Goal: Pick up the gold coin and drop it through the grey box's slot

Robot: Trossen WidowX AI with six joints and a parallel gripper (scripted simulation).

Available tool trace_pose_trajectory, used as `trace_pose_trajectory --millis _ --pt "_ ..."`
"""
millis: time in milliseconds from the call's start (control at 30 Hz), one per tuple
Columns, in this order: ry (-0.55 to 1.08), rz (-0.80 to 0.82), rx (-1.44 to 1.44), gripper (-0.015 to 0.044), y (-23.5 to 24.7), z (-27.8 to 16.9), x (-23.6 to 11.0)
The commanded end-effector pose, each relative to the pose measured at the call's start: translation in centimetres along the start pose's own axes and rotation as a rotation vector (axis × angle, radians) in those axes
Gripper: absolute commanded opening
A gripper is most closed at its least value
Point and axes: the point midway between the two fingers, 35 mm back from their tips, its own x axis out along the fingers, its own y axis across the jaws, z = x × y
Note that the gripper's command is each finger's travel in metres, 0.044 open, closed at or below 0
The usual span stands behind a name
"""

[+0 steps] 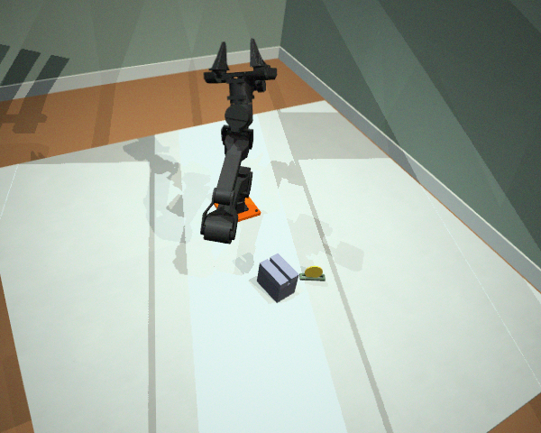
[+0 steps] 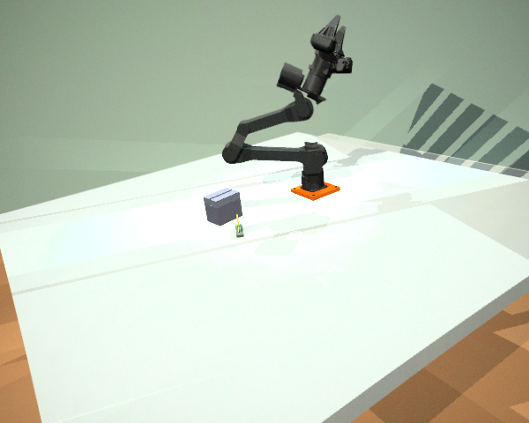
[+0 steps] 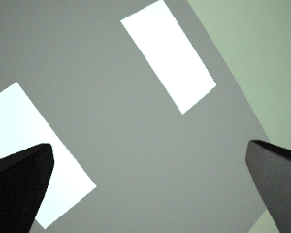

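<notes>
The gold coin [image 1: 314, 271] [image 2: 238, 220] stands on its edge in the dark-green holder [image 1: 303, 278] [image 2: 240, 235] on the table. The closed grey box [image 1: 277, 280] [image 2: 222, 211] stands close beside the holder, to its left in the top and exterior views, with a narrow slot along its lid. My gripper [image 1: 237, 41] [image 2: 340, 22] [image 3: 151, 152] is open and empty. It points upward, high above the table and far from the coin and the box. The wrist view shows neither coin, holder nor box.
The arm stands on an orange base plate [image 1: 249, 214] [image 2: 313, 194] behind the box. The white table [image 1: 98, 326] [image 2: 187, 328] carries it all, with shadows across it. Walls rise behind. The wrist view shows a grey ceiling with two bright panels [image 3: 170, 55].
</notes>
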Motion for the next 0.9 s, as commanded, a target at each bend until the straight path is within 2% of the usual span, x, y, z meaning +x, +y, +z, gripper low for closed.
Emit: trace_pose_trajectory --millis 0,67,267,433,600,733,867 --pt "-0.010 0.000 -0.015 0.0374 0.0 0.2 0.1" --pt "-0.089 0.001 -0.134 0.0321 0.2 1.9 0.8" --pt "-0.466 -0.045 -0.650 0.0164 3.1 9.7 2.0" --pt "-0.797 -0.153 -1.024 0.0161 7.5 15.6 0.6" --pt "-1.129 -0.341 -1.317 0.0161 12.8 19.7 -2.7" --pt "-1.405 -0.565 -1.486 0.0161 17.4 21.7 -6.7" --pt "-1.668 -0.853 -1.561 0.0161 21.9 22.1 -11.8"
